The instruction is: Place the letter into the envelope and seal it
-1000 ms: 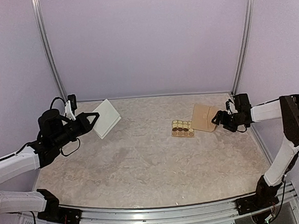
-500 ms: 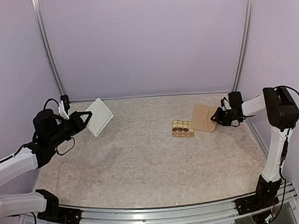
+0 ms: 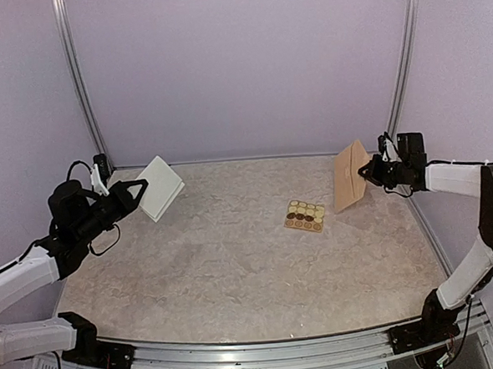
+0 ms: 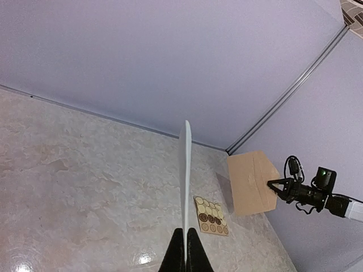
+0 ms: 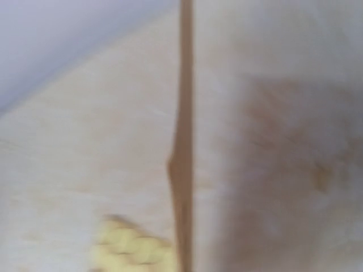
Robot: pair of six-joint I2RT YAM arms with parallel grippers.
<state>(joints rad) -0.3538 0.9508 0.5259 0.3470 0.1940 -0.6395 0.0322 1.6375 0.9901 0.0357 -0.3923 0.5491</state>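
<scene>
From above, the left gripper (image 3: 141,192) is clamped on the near edge of the letter (image 3: 161,187). It holds the sheet off the table (image 3: 235,269) at the far left, and the sheet reaches away from the fingers toward the back wall. At the far right the right gripper (image 3: 369,170) is pinched shut on the envelope (image 3: 349,176), which stands tilted on end with its long axis roughly upright. Whether its lower corner touches the table cannot be told. The two papers are well apart, with the sticker card (image 3: 304,216) lying flat between them, nearer the envelope. The left wrist view shows the letter edge-on, rising straight out of the closed fingertips as a thin white blade, with the envelope's broad tan face off to the right beyond the card. The letter's free edge is therefore the end that would lead toward it (the envelope's opened flap is visible at its right side, past the crease). The right wrist view is blurred. It shows only the envelope as a narrow brown strip running up the middle of the frame, with a yellowish smear of the card at lower left. The fingers themselves cannot be made out there. Judged from this, the letter and the envelope must still be brought together.
</scene>
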